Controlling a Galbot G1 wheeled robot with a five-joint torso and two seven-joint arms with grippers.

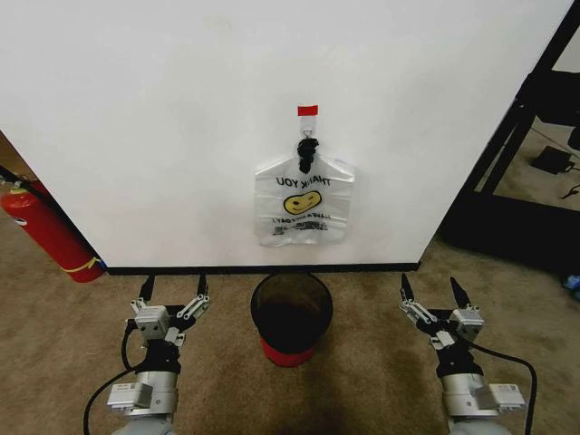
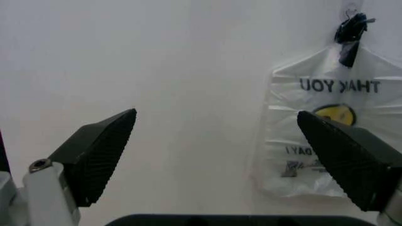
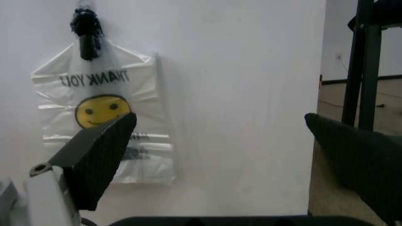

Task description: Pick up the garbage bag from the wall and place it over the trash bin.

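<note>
On the white wall hangs a flat bunch of see-through plastic bags [image 1: 304, 204] from a hook, gathered by a black tie [image 1: 306, 156]. Its front shows a yellow smiley face and black lettering. A single garbage bag cannot be told apart from the bunch [image 2: 326, 94] [image 3: 94, 94]. Directly below it on the carpet stands the trash bin [image 1: 256, 313], round and black with a red base. My left gripper [image 1: 174, 288] [image 2: 217, 114] is open, raised and to the bin's left. On the bin's other side my right gripper [image 1: 429, 285] [image 3: 220, 117] is open at the same height. Both hold nothing.
A red fire extinguisher [image 1: 45, 231] leans at the wall's left end. A black metal frame [image 1: 526, 118] stands past the wall's right edge. A black baseboard [image 1: 181, 269] runs along the wall's foot, and brown carpet [image 1: 362, 362] covers the floor.
</note>
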